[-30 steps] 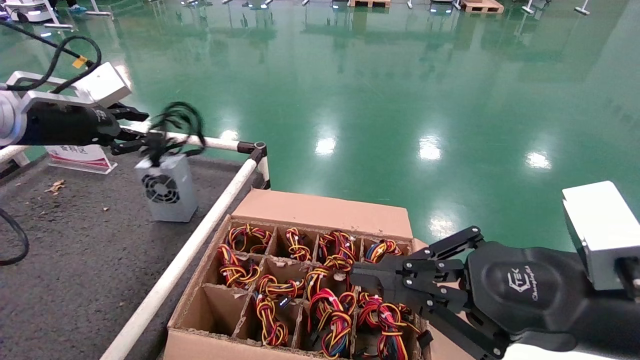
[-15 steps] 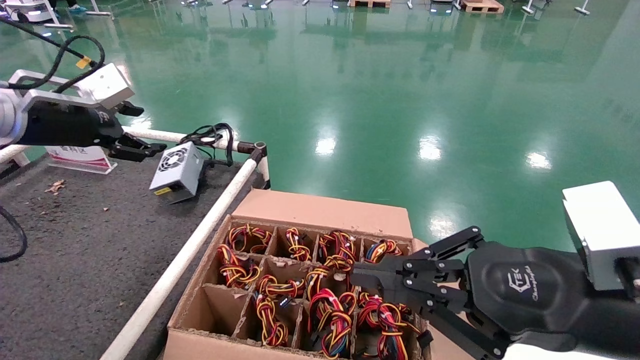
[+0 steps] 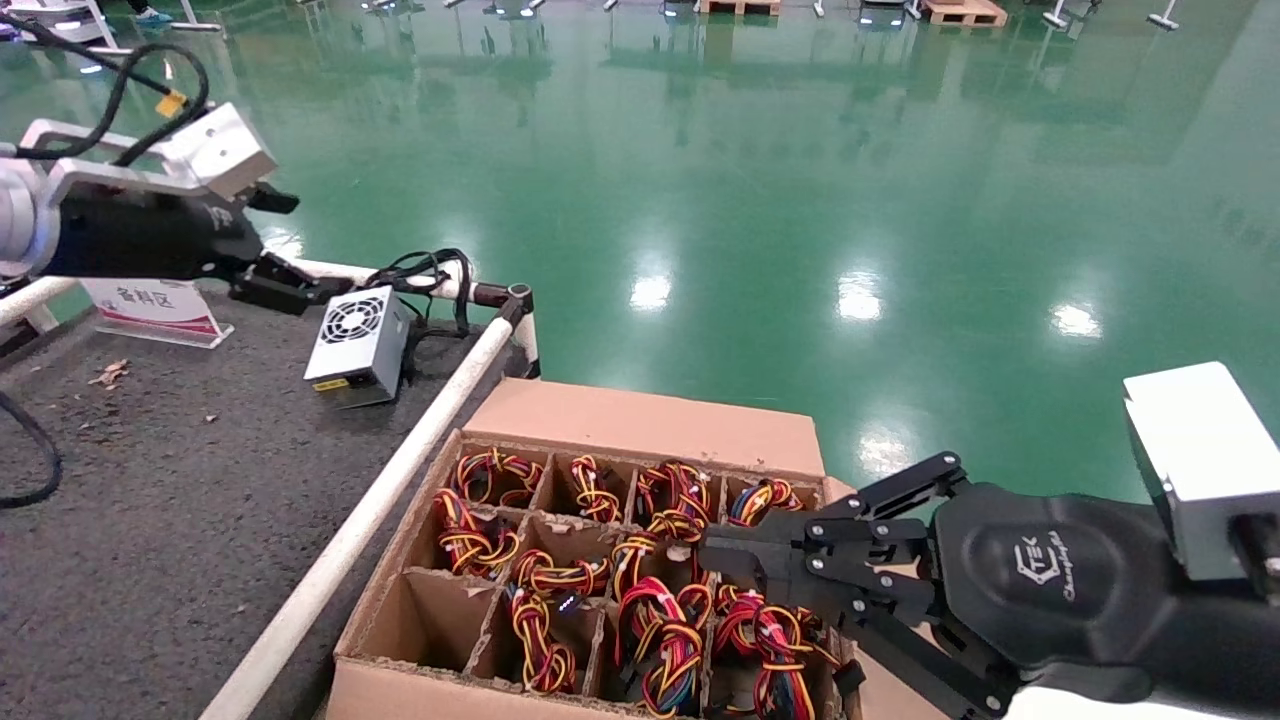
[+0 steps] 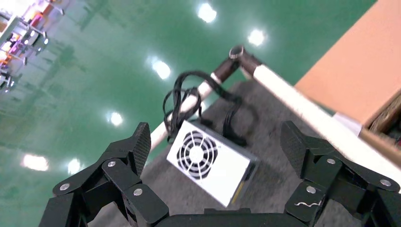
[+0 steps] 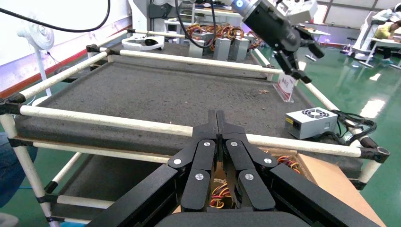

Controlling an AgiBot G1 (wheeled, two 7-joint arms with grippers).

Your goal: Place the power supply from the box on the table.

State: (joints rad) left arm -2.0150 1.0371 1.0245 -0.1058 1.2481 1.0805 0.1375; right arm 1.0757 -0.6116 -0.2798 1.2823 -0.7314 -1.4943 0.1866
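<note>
Glossy green floor stretches behind the table, whose dark speckled top is edged by a white pipe rail. Just inside the rail's corner joint the power supply is seen lying fan-up, its black cables draped against the rail, apparently set down and let go. Above it the left gripper is held with fingers spread wide, touching nothing. Beside the rail, over the box, the right gripper is parked with fingers pressed together, empty.
</note>
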